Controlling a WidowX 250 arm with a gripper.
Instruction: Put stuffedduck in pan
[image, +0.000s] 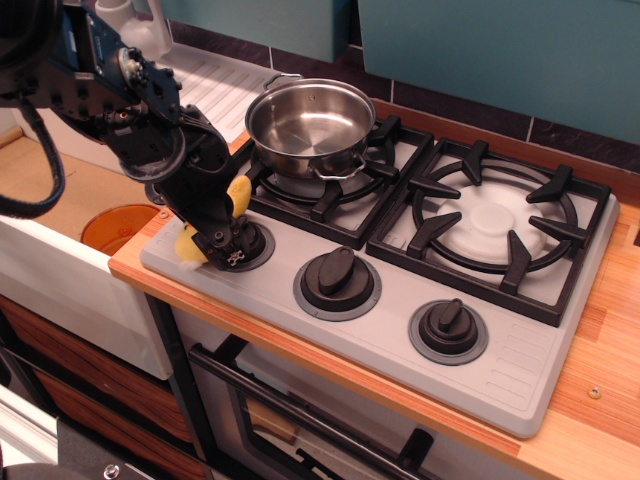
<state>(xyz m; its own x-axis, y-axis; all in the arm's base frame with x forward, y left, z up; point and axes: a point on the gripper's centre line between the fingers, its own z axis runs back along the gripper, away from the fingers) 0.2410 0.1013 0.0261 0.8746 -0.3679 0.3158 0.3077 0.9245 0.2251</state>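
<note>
The stuffedduck (238, 195) is a yellow plush lying on the stove's front left corner by the left knob. My black gripper (226, 254) is down over it and hides its middle. Yellow shows on both sides of the gripper, and a second patch of the duck (187, 246) lies at its lower left. The fingers are low at the knob, and I cannot see whether they are closed on the duck. The pan (310, 122), a shiny empty steel pot, stands on the back left burner, just behind and to the right of the gripper.
An orange disc (112, 226) lies in the sink area at left. Three black knobs line the stove front, among them the middle one (337, 281) and the right one (447, 330). The right burner grate (492, 222) is bare. A white dish rack (215, 82) sits behind the arm.
</note>
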